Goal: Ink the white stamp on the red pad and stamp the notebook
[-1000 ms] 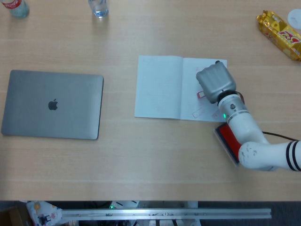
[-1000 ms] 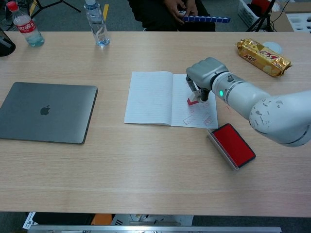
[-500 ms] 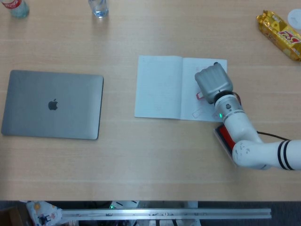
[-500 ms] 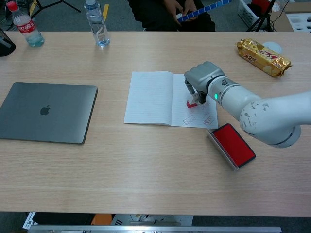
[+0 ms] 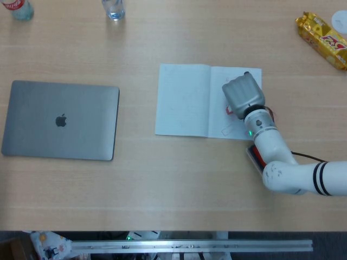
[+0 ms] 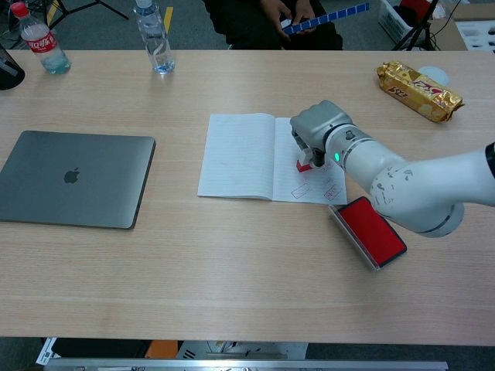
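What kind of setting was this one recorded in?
Probably an office or lab workspace: a long wooden table carries a closed laptop, an open notebook and water bottles, and a seated person shows at the far edge.

My right arm comes in from the right edge in both views, forearm angled up and to the left, a green light lit at the wrist. My right hand [image 6: 315,133] is turned knuckles-up with its grey back toward the head camera [image 5: 243,93], fingers [image 6: 303,148] curled downward and closed around the stamp [image 6: 304,164], which sits low under the palm and just peeks out past the hand's left edge in the head view. My left arm and hand appear in neither view.
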`<state>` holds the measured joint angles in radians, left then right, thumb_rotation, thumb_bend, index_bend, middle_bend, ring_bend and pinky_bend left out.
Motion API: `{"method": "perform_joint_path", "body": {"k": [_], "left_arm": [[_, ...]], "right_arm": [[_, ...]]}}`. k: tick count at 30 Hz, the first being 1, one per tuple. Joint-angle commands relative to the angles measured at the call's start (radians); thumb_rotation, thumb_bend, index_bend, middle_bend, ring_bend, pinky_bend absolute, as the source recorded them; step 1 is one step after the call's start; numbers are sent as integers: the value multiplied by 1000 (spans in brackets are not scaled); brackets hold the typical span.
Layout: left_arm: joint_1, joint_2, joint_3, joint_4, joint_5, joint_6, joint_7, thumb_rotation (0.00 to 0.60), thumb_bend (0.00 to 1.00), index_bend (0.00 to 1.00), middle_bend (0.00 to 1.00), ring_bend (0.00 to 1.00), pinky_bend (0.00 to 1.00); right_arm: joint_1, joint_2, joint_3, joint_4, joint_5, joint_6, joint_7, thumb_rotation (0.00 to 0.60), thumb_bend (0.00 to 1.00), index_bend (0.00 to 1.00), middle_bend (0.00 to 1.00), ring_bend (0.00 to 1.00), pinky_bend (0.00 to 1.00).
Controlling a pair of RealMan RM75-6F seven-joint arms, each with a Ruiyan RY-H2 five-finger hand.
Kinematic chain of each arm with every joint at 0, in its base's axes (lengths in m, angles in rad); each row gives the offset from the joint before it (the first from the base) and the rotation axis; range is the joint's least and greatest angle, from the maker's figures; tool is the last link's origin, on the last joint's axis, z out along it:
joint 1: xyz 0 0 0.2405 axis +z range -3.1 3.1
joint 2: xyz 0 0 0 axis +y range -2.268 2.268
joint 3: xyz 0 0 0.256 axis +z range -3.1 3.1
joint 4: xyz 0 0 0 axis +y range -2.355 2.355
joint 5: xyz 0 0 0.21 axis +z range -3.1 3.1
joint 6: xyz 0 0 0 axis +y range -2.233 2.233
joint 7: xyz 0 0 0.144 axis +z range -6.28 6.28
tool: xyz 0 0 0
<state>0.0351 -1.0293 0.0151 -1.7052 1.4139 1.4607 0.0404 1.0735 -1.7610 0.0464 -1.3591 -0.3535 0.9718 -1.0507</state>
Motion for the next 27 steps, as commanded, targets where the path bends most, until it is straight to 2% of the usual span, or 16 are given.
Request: {"method": "perform_joint_path", "body": {"k": [1, 27], "left_arm": [[0, 0, 0, 1, 0, 0, -1, 600, 324, 0, 0, 0, 0], [3, -3, 0, 12, -8, -1, -8, 600, 324, 0, 0, 0, 0]], "right_arm": [[0, -4, -1, 3, -2, 2, -5, 600, 516, 851, 640, 510, 326], [-6, -30, 11, 39, 2, 0, -34, 600, 520, 859, 645, 514, 326]]}}
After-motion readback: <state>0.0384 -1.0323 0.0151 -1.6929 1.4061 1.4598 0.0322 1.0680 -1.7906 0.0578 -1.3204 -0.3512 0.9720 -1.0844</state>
